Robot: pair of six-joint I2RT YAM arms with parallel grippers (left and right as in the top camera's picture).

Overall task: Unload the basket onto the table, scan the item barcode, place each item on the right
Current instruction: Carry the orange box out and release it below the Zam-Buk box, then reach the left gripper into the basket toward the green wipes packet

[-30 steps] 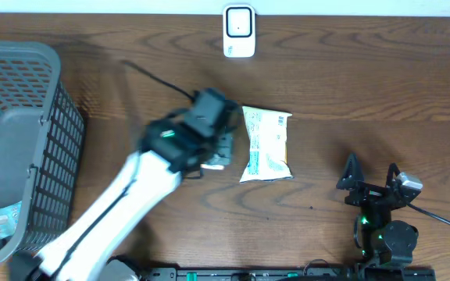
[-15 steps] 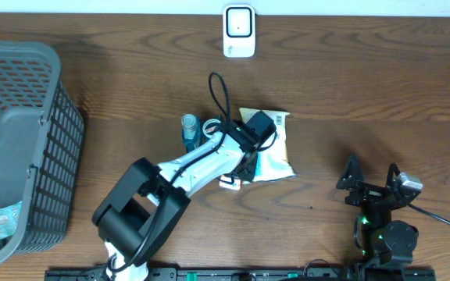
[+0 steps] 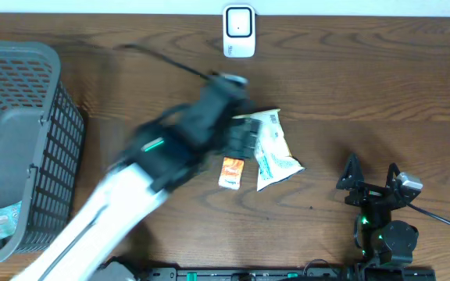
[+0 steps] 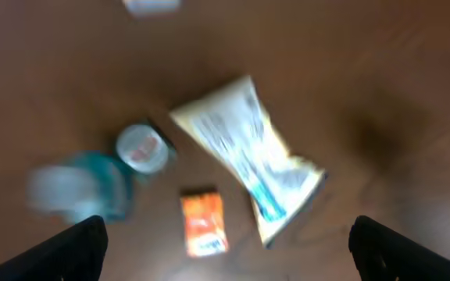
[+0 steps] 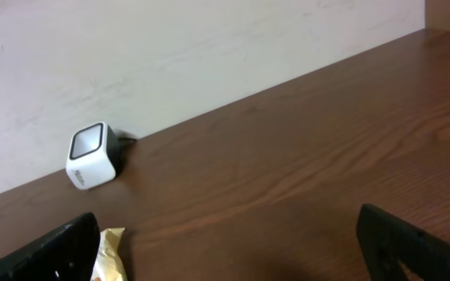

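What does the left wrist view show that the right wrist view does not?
Only the left wrist view shows the orange packet and the blue bottle, both blurred, near the white snack bag. Only the right wrist view shows the white scanner clearly, against the pale wall. Both show the wooden table and the snack bag, though the right wrist view catches just one corner. A white blur at the left wrist view's top edge may be the scanner.

No wording can be read in any view. The white-and-green crinkled plastic snack packet (image 3: 276, 148) carries dark print and what looks like a small barcode patch near its upper edge, all too small to make out. The small orange sachet (image 3: 230, 172) shows only blurred pale lettering.
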